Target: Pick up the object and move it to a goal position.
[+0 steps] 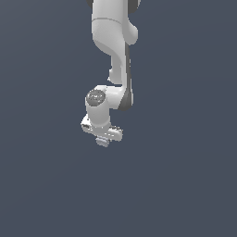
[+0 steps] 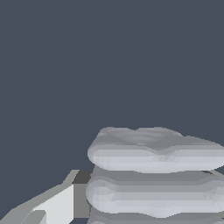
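Wrist view: gripper (image 2: pixel 144 197) pinching object (image 2: pixel 155 151), ridged layers clear; exterior view shows obj as tiny blob.

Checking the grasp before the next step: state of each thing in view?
block: pale grey, ridged, sitting against one finger in the wrist view; in the exterior view only a small part shows under the gripper.
gripper: pointing down, block right below it; whether it is shut on the block cannot be told.
fingers: both show, one touching the block's side, a bit of the other behind it at the right edge.
arm: reaching down from the top of the exterior view.
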`<state>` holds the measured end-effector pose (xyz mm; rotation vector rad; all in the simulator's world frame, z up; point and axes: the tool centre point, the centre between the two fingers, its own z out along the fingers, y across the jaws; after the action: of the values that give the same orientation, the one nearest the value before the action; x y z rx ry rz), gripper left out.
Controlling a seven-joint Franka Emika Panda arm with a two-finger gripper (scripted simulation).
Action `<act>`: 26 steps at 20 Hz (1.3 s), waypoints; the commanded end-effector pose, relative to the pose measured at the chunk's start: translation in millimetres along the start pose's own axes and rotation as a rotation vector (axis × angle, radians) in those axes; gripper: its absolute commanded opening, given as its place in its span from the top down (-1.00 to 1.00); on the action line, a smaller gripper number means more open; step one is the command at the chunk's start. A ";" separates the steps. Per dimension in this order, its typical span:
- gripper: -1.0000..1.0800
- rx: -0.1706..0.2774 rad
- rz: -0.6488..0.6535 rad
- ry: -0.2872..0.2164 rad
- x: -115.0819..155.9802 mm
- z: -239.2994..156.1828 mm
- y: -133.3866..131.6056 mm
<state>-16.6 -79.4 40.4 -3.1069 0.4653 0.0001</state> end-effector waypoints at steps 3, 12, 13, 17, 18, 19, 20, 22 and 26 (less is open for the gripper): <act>1.00 0.000 0.000 0.000 0.1 0.8 0.0; 1.00 0.000 0.000 0.000 -0.4 -4.4 -2.0; 1.00 0.000 0.000 0.000 -0.6 -7.0 -3.1; 1.00 0.000 0.000 0.000 -2.1 -22.9 -10.1; 1.00 0.000 0.000 0.000 -2.6 -28.5 -12.5; 1.00 0.000 0.000 0.000 -3.1 -34.6 -15.2; 1.00 0.000 0.000 0.000 -3.7 -41.4 -18.1; 1.00 0.000 0.000 0.000 -5.0 -56.7 -24.5; 1.00 0.000 0.001 0.000 -8.1 -93.4 -40.2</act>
<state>-13.2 -44.9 119.1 -3.1069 0.4665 0.0013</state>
